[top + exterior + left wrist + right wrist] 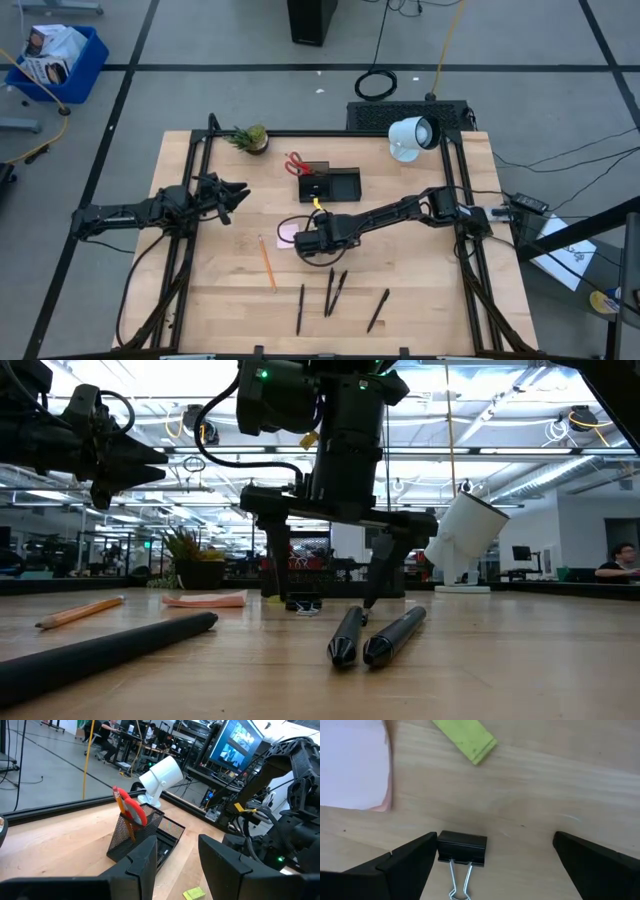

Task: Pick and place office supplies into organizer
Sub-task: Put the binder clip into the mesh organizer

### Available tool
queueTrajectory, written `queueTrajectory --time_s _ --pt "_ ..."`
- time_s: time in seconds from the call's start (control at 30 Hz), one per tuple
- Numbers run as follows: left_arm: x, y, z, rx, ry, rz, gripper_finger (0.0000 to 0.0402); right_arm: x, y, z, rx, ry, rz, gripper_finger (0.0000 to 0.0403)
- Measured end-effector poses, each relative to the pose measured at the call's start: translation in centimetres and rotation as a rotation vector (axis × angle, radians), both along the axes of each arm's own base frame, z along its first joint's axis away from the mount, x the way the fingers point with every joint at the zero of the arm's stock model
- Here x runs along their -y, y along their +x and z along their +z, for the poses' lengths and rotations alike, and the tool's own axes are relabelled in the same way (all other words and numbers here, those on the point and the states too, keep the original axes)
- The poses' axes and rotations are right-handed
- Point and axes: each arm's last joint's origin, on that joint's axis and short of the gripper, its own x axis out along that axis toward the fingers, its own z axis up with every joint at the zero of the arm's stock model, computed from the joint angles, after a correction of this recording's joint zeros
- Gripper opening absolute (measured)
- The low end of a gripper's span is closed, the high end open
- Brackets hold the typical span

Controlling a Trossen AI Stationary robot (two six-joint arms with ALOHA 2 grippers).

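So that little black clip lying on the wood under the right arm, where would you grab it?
Grip the binder clip across its black body, coming straight down from above. It lies flat on the table, wire handles folded out to one side, so the boxy body is the firm part. The right gripper hangs over it, open, but the clip sits close to one finger; I'd centre it first.

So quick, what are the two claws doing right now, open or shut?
Left claw: open, holding nothing, up above the table.
Right claw: open, low over the black binder clip, not gripping it.
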Motion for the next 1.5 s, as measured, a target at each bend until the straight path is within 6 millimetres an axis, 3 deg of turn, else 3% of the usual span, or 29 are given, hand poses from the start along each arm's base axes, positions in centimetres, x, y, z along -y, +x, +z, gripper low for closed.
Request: queueTrajectory --time_s 0.5,1.1,1.5 --pt "0.0 0.0 0.0 0.000 0.000 0.000 0.0147 0.2 -0.2 -0.4 -0.028 0.024 -0.076 0.0396" --pt "0.0 0.0 0.0 0.000 0.000 0.000 0.0147 -0.2 0.3 -0.2 0.040 0.108 -0.298 0.0315" --pt "0.0 0.0 0.0 0.000 0.000 0.000 0.0147 -1.0 1.0 0.2 0.073 0.298 -0.506 0.0358"
